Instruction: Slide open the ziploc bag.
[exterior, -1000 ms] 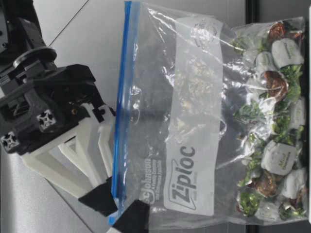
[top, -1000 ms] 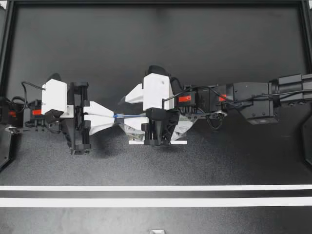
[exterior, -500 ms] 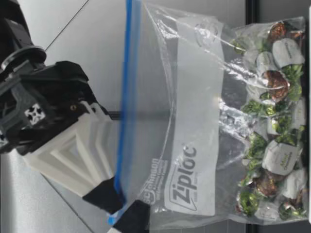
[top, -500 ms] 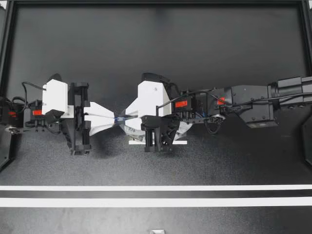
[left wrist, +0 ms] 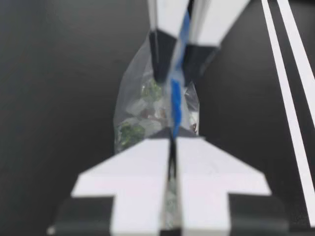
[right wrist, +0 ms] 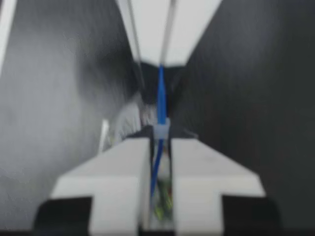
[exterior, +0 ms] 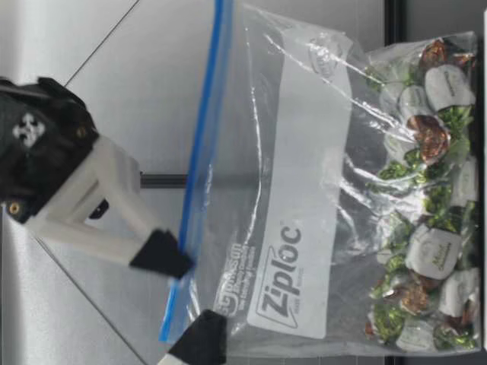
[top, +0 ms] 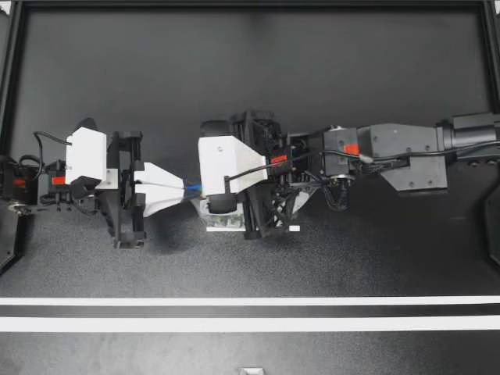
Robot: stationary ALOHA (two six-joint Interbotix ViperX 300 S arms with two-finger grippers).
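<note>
A clear ziploc bag [exterior: 304, 190] hangs upright, with wrapped candies [exterior: 426, 190] at its bottom and a blue zip strip [exterior: 199, 167] along its top. In the top view my left gripper [top: 185, 187] is shut on one end of that strip [top: 193, 187]. My right gripper [top: 201, 187] sits just beside it, shut on the strip at the pale slider [right wrist: 162, 130]. The left wrist view has my left gripper [left wrist: 172, 142] pinching the bag's top edge. In the right wrist view my right gripper [right wrist: 160, 142] clamps the blue strip. Most of the bag [top: 223, 221] is hidden under my right arm.
The table [top: 312, 78] is a black mat with raised black edges. Two white tape lines [top: 250, 312] run across it nearer the front. No other objects lie nearby.
My right gripper has gone from open to shut on the zip strip. Its wrist has rolled and shifted left toward my left gripper. The bag's top has tilted slightly.
</note>
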